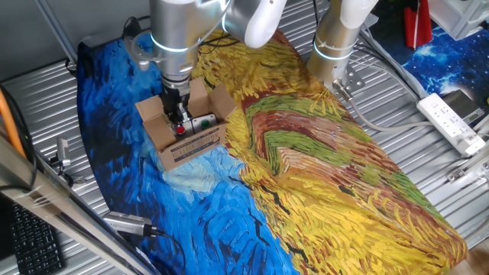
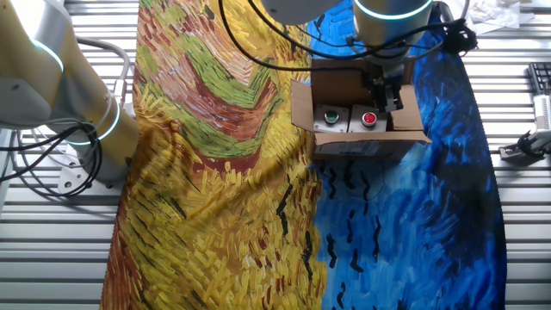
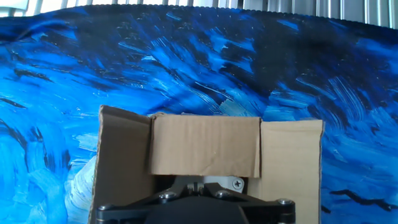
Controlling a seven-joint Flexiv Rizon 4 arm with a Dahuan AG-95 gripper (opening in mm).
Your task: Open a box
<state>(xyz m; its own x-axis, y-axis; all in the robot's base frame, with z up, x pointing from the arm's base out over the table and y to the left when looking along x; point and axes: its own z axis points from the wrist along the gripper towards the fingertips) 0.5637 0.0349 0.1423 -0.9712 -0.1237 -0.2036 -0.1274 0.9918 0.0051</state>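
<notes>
the gripper (image 1: 179, 116) stood down inside the box (image 1: 183, 126), hemmed by raised flaps (image 1: 220, 101) and a white button unit (image 2: 349, 119) in the cavity, while the painted cloth (image 1: 328, 168) around lay open and flat.

Both fixed cameras look steeply down on the desk (image 1: 46, 84) from opposite sides, sharing the box (image 1: 187, 126) and the painted cloth (image 1: 321, 160). The hand camera sits close above the box, facing along the gripper.
</notes>
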